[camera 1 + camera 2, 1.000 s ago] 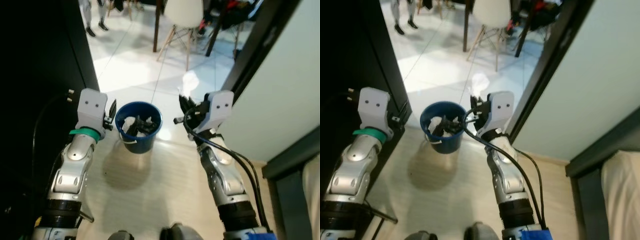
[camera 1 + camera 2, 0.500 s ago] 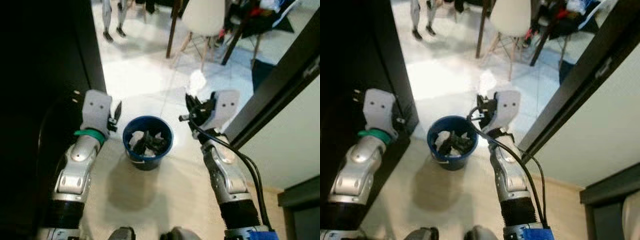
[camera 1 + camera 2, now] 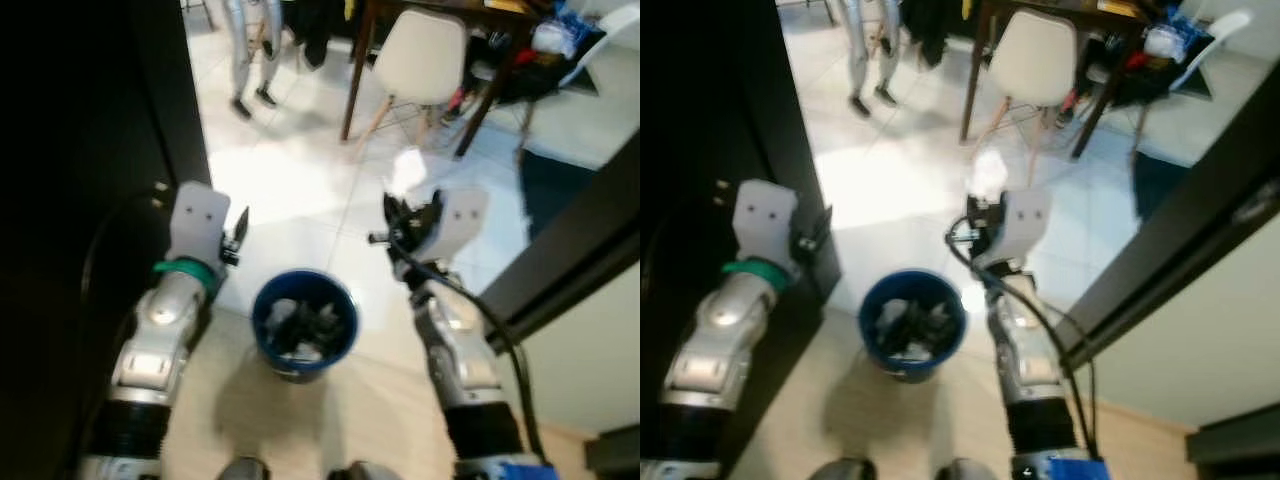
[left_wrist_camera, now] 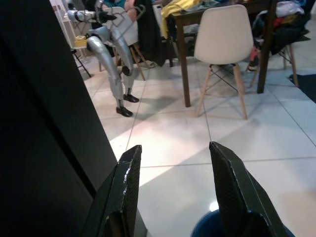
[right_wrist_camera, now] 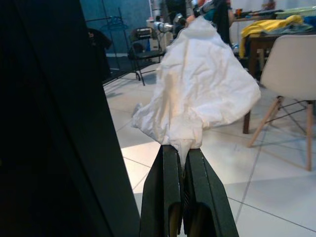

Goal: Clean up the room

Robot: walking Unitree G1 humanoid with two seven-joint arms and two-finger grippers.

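We raise our right gripper (image 5: 182, 163), clamped on a crumpled white tissue (image 5: 197, 98), seemingly just beyond the blue bin (image 3: 303, 322); our left gripper (image 4: 173, 163) is raised beside it, fingers apart.

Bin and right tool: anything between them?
No, bare floor in the left eye view. The right tool, shut on a tissue, is beside the bin.

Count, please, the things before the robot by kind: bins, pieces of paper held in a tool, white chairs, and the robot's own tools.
Blue bin: 1
White crumpled paper, clamped in the right tool: 1
White chairs: at least 2
Tools, the right one and the open left tool: 2
Total: at least 6
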